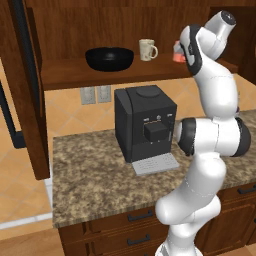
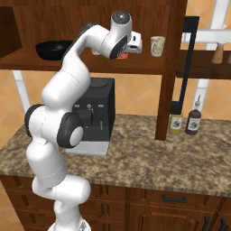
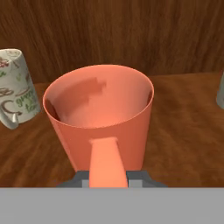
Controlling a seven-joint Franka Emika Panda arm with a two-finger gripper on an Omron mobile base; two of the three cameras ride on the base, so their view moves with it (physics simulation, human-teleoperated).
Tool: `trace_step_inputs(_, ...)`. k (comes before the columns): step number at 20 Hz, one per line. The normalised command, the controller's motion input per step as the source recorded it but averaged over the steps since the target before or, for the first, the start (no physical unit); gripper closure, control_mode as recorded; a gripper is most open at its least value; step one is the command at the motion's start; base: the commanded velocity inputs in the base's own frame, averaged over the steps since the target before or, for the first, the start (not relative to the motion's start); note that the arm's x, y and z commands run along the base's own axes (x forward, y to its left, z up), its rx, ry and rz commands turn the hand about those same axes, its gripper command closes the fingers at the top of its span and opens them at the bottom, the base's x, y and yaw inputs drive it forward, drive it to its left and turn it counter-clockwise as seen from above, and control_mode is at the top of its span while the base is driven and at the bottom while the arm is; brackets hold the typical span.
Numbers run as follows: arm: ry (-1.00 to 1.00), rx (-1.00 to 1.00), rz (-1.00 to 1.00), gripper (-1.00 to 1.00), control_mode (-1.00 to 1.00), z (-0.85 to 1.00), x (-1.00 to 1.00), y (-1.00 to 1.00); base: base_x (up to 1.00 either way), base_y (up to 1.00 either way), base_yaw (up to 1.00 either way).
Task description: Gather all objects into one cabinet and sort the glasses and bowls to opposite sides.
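Coral-orange mug (image 3: 100, 122), seen from the hand view, stands upright on the wooden floor of the cabinet (image 1: 125, 72), its handle turned toward the camera and its open mouth showing an empty interior. The tool (image 2: 128, 48) is up at this mug inside the cabinet; its fingers are on either side of the mug's handle, closed on it. To the left of the coral-orange mug in the hand view stands a printed cream mug (image 3: 15, 87), apart from it and near the back wall.

In the left base view the black bowl (image 1: 109, 58) rests at the left of the cabinet floor, with a cream mug to its right and the coral-orange mug further right, partly hidden by the arm. In the right base view a second cream mug (image 2: 157, 45) stands at the far right of the cabinet floor. Below the cabinet, a black coffee machine (image 1: 145, 127) sits on the speckled stone table (image 1: 90, 185). Two sauce bottles (image 2: 185, 121) stand on the table right of the cabinet's side wall.
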Motion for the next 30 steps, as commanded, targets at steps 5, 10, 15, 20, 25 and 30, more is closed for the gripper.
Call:
trace_step_inputs(5, -0.02, 0.0, -0.12, 1.0, -1.0, 0.05, -0.2, -0.37, 0.0, 0.0, 0.0)
trace_step_inputs(10, 0.0, 0.0, -0.22, 1.0, -1.0, 0.0, -0.05, -0.29, 0.0, 0.0, 0.0)
trace_step_inputs(15, 0.0, 0.0, -0.28, 1.0, -1.0, 0.0, 0.0, -0.18, 0.0, 0.0, 0.0)
trace_step_inputs(20, 0.0, 0.0, -0.25, 1.0, -1.0, 0.0, 0.0, -0.23, 0.0, 0.0, 0.0)
trace_step_inputs(25, 0.0, 0.0, -0.17, 1.0, -1.0, 0.0, 0.0, -0.33, 0.0, 0.0, 0.0)
trace_step_inputs(30, 0.0, 0.0, -0.07, 1.0, -1.0, 0.0, 0.08, -0.38, 0.0, 0.0, 0.0)
